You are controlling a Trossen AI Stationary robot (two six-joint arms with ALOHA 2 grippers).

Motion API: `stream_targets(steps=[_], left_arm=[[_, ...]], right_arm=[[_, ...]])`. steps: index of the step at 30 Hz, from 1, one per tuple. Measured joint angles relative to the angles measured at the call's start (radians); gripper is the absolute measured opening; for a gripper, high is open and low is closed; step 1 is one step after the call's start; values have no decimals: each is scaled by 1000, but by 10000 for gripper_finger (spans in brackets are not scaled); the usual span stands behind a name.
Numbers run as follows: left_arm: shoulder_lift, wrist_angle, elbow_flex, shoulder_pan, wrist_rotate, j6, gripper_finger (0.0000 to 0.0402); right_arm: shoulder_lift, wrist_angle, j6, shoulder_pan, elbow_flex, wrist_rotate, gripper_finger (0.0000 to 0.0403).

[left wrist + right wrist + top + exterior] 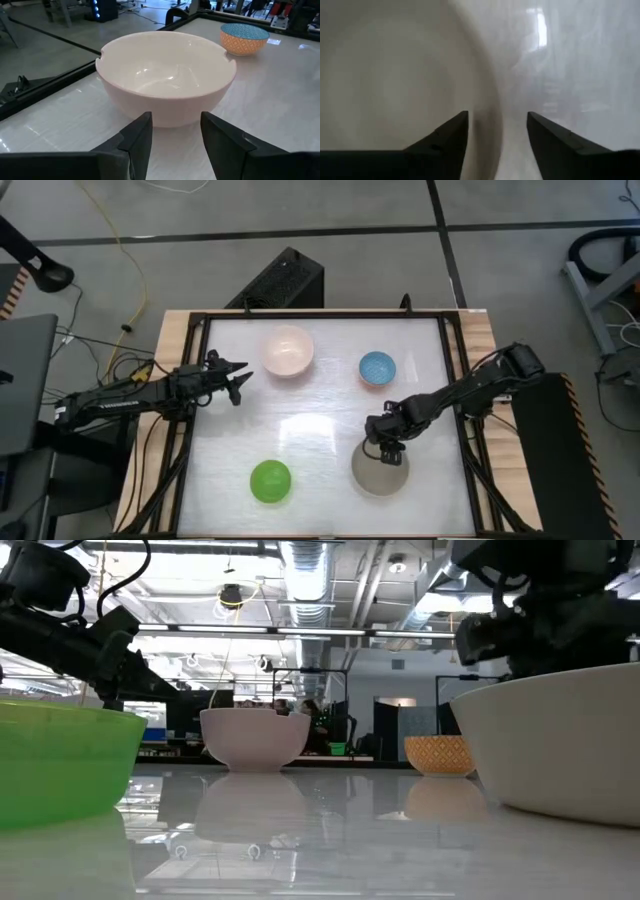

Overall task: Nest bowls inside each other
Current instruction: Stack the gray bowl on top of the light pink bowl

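Four bowls stand upright on the white table. The pale pink-cream one (288, 351) is at the far middle and the small light blue one (377, 367), orange-patterned outside (245, 39), at the far right. The bright green one (270, 481) is at the near middle and the grey-beige one (380, 470) at the near right. My right gripper (390, 452) points down, open, above the grey-beige bowl's far rim (490, 115); one finger is over the inside and one over the outside, not touching. My left gripper (176, 135) waits open at the left, level, facing the pink bowl (165, 75).
A dark frame (200, 380) borders the tabletop on all sides. Bare table lies between the four bowls in the middle (320, 425). In the low view the green bowl (60, 760) and the grey-beige bowl (560, 740) stand close at either side.
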Motion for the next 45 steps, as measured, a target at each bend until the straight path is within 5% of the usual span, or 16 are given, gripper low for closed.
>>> stream_targets(steps=[8,16,25,35,45], left_arm=[[0,0,0,0,0,0,158],[0,0,0,0,0,0,158],[0,0,0,0,0,0,158],[0,0,0,0,0,0,158],[0,0,0,0,0,0,158]], right_arm=[[-41,14,-71,-32,7,-42,18],[-157,69,-253,-139,99,25,6],[-48,595,-446,-409,204,50,6],[286,422,-324,-711,626,-135,6],[584,239,-307,-779,1000,-184,6]])
